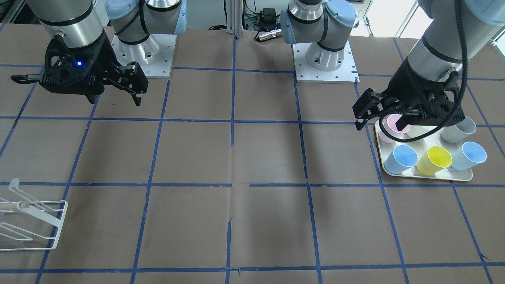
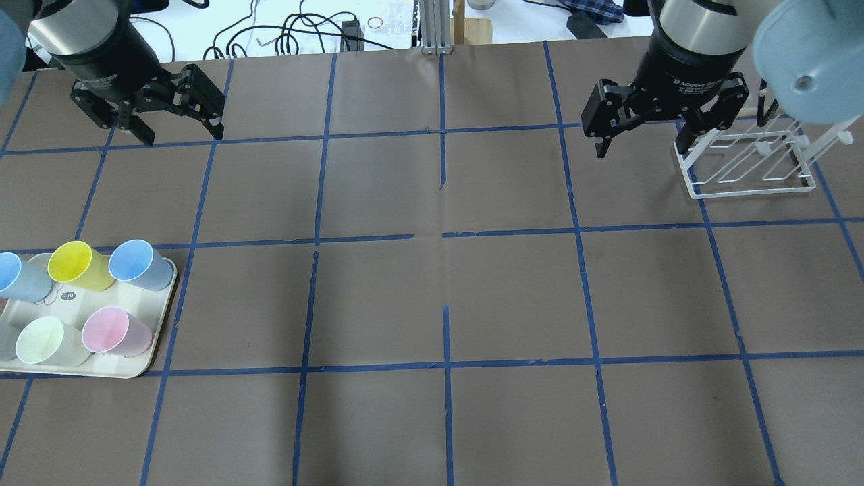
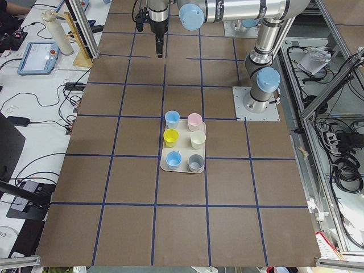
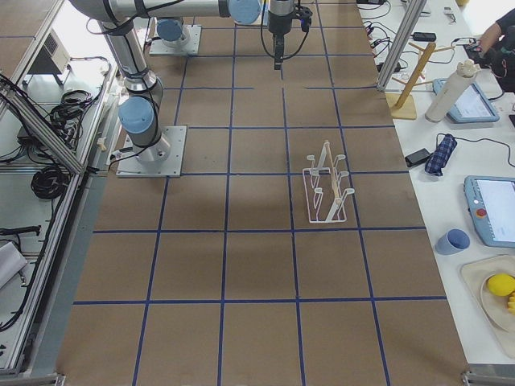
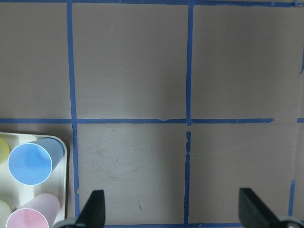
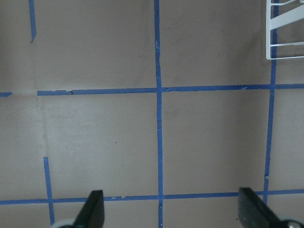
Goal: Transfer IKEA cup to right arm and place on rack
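Observation:
The bright yellow IKEA cup (image 2: 74, 264) stands upright on a cream tray (image 2: 162, 324) among other cups; it also shows in the front view (image 1: 434, 159) and the left side view (image 3: 170, 137). My left gripper (image 2: 181, 135) is open and empty, high above the table near the tray; in the front view (image 1: 380, 122) it overlaps the pink cup (image 1: 392, 125). Its wrist view (image 5: 173, 211) shows the tray at the lower left. The white wire rack (image 2: 749, 162) stands at the table's right side. My right gripper (image 2: 641, 147) is open and empty, raised beside the rack.
The tray also holds two blue cups (image 2: 138, 264), a pink cup (image 2: 115, 331), a pale cream cup (image 2: 44, 341) and a grey cup (image 1: 457, 130). The rack's corner shows in the right wrist view (image 6: 287, 28). Brown paper with blue tape lines covers the table.

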Controlling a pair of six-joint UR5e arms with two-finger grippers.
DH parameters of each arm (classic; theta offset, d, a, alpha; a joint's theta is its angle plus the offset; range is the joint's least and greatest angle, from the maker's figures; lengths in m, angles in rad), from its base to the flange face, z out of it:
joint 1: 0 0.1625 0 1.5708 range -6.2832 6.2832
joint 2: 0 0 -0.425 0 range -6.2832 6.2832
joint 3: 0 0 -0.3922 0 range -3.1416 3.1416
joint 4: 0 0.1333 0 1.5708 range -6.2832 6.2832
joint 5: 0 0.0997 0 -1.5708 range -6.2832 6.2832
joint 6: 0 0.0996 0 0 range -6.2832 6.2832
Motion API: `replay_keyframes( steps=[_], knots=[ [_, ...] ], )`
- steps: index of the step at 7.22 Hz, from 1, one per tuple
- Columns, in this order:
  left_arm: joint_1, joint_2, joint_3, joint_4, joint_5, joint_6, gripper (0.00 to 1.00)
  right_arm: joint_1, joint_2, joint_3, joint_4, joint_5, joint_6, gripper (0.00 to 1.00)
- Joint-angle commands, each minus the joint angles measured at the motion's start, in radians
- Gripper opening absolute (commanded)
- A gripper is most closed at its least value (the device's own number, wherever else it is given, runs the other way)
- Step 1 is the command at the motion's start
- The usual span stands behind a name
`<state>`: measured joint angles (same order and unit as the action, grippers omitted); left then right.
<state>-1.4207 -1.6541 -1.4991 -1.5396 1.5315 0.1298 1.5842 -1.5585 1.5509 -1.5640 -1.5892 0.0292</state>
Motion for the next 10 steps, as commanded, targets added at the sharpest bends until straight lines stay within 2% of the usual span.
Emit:
replay_keyframes(
  steps=[1,3,5,6,8,10],
  knots=[
    [-0.048,0.0,-0.001,-0.005,0.001,-0.069,1.0,0.0,0.0,0.0,0.001,0.0,0.0,1.0],
    [-0.153,-0.01,-0.001,0.004,0.021,-0.159,1.0,0.0,0.0,0.0,0.001,0.0,0.0,1.0],
    [-0.143,-0.01,0.0,0.003,0.038,-0.141,1.0,0.0,0.0,0.0,0.001,0.0,0.0,1.0],
    [-0.066,-0.007,-0.003,-0.002,0.03,-0.037,1.0,0.0,0.0,0.0,-0.001,0.0,0.0,1.0],
    [0.171,-0.012,-0.026,-0.01,0.026,0.3,1.0,0.0,0.0,0.0,0.001,0.0,0.0,1.0],
    [0.314,-0.051,-0.055,0.002,0.024,0.514,1.0,0.0,0.0,0.0,0.001,0.0,0.0,1.0]
  ],
)
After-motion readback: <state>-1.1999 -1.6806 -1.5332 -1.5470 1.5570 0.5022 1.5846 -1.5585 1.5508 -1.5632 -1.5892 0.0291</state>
